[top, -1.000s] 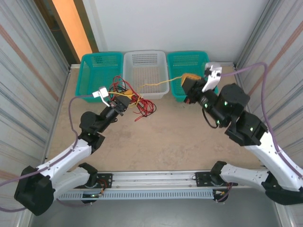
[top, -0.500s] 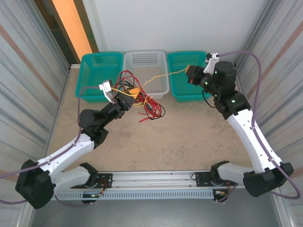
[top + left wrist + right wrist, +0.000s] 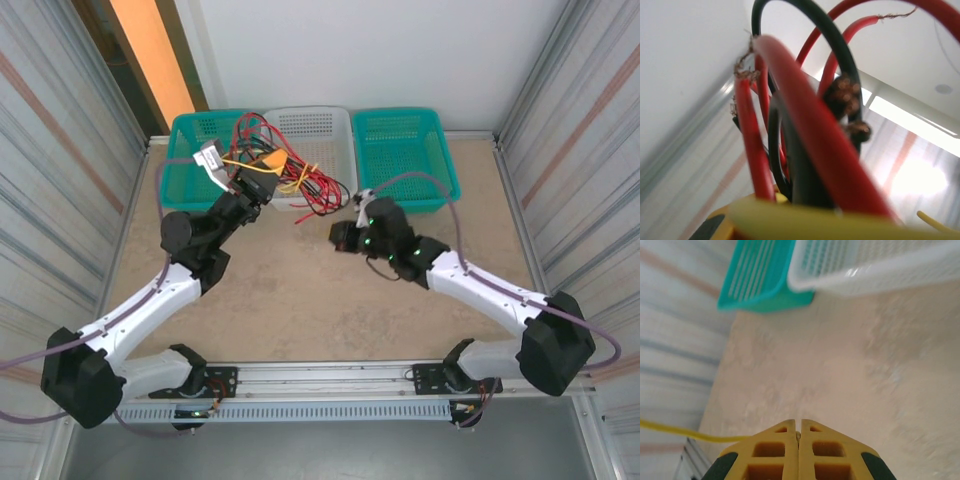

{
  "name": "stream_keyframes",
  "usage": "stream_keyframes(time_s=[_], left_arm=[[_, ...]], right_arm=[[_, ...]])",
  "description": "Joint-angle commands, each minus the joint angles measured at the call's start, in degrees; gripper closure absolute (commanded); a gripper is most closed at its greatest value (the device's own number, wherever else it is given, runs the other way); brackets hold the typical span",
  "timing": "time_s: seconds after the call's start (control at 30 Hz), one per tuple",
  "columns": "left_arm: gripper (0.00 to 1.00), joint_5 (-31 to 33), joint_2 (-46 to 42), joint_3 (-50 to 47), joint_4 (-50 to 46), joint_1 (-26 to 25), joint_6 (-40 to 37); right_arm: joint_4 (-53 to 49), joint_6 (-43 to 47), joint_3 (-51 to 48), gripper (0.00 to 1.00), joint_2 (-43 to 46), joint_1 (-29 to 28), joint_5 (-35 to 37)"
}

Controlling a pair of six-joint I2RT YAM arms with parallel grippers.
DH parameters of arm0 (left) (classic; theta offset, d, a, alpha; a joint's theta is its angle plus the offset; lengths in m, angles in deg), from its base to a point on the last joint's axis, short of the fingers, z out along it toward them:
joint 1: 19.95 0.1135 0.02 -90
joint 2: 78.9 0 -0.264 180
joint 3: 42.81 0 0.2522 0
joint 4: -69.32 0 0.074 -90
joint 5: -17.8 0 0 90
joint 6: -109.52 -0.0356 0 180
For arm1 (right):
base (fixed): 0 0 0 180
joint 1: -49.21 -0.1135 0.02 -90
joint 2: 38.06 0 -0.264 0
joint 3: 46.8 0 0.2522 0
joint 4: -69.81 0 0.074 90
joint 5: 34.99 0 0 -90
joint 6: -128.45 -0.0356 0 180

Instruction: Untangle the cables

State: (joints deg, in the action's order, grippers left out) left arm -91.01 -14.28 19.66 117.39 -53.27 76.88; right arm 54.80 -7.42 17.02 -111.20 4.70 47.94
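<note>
The cables (image 3: 300, 182) are a tangle of red, black and yellow wires hanging at the front rim of the white basket (image 3: 330, 122). My left gripper (image 3: 262, 187) is raised and shut on this bundle. Its wrist view is crowded with a red cable (image 3: 805, 130) and a black cable (image 3: 840, 50) with bare copper ends. My right gripper (image 3: 338, 238) sits low over the middle of the table, to the right of the bundle. In its wrist view the right gripper (image 3: 799, 432) is shut, and a thin yellow cable (image 3: 680, 434) runs from the left into the fingertips.
Three baskets line the back wall: teal basket (image 3: 190, 150), the white one, and a second teal basket (image 3: 410, 140). Corrugated walls close both sides. Bare tan tabletop (image 3: 300, 290) lies between the arms. A rail runs along the near edge.
My right gripper swung from the right teal basket down to the table's middle, still shut. My left gripper lifted the bundle back toward the white basket.
</note>
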Motion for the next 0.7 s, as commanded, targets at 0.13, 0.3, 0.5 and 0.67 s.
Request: stream_keyframes(time_s=[0.13, 0.3, 0.5, 0.67], left_arm=[[1.0, 11.27, -6.8, 2.56, -12.67, 0.36, -23.05], [1.0, 14.71, -8.81, -3.35, -14.18, 4.16, -24.55], [1.0, 16.09, -13.76, -9.57, -17.0, 8.14, -23.37], [1.0, 17.08, -18.06, -12.58, -21.5, 10.41, -23.54]], right_arm=[[2.01, 2.56, -1.41, 1.0, 2.7, -18.08, 8.68], [-4.78, 11.64, 6.1, 1.0, 7.46, -29.92, 18.31], [-14.75, 24.2, 16.77, 1.0, 16.12, -32.22, 24.44], [-17.39, 30.47, 23.6, 1.0, 23.24, -31.68, 24.58]])
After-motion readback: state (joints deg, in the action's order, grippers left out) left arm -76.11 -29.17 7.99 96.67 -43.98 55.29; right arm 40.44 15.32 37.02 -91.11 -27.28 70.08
